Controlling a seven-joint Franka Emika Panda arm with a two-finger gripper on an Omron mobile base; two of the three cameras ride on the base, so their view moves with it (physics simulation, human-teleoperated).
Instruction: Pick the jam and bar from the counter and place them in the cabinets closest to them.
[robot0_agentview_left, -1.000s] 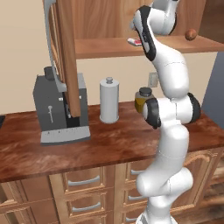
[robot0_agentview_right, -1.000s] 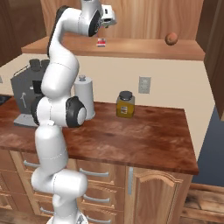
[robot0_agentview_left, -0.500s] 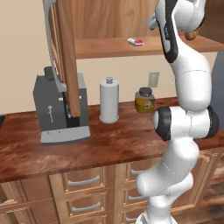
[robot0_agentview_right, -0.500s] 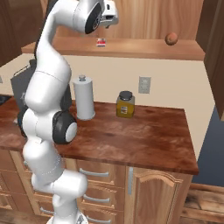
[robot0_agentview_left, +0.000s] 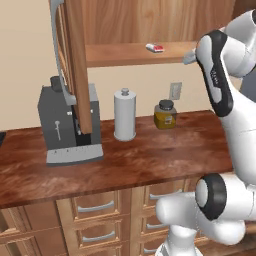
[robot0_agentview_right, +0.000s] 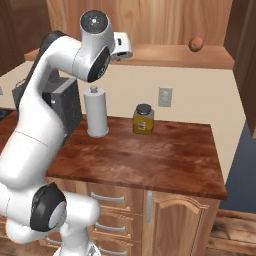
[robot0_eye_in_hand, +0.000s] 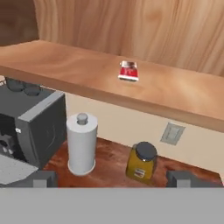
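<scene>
Small flat red and white packet, the bar (robot0_eye_in_hand: 128, 70), lying flat on the light-brown wooden plank shelf (robot0_eye_in_hand: 61, 65) of the cabinet, well back from the front edge and touching nothing else. Gripper (robot0_eye_in_hand: 113, 179) wide open and empty, fingertips (robot0_eye_in_hand: 43, 178) far apart, with the bar at twelve o'clock from it in the hand view and clearly apart.

Judged from this: bar placed, so time to leave the cabinet cleanly.

- Keep the gripper open and draw it straight back toward six o'clock, away from the shelf, without dipping first.
- Avoid brushing the shelf edge; a knock there may slide the bar.
- Mind what stands below on the glossy dark reddish-brown wood-grain tabletop (robot0_agentview_left: 150, 160): the white upright paper roll (robot0_eye_in_hand: 81, 143) at eleven o'clock, the amber glass jar with a black lid (robot0_eye_in_hand: 141, 162) at one o'clock, and the grey boxy machine (robot0_eye_in_hand: 26, 127) at nine o'clock.
- Lower the arm only when clear of these.
</scene>
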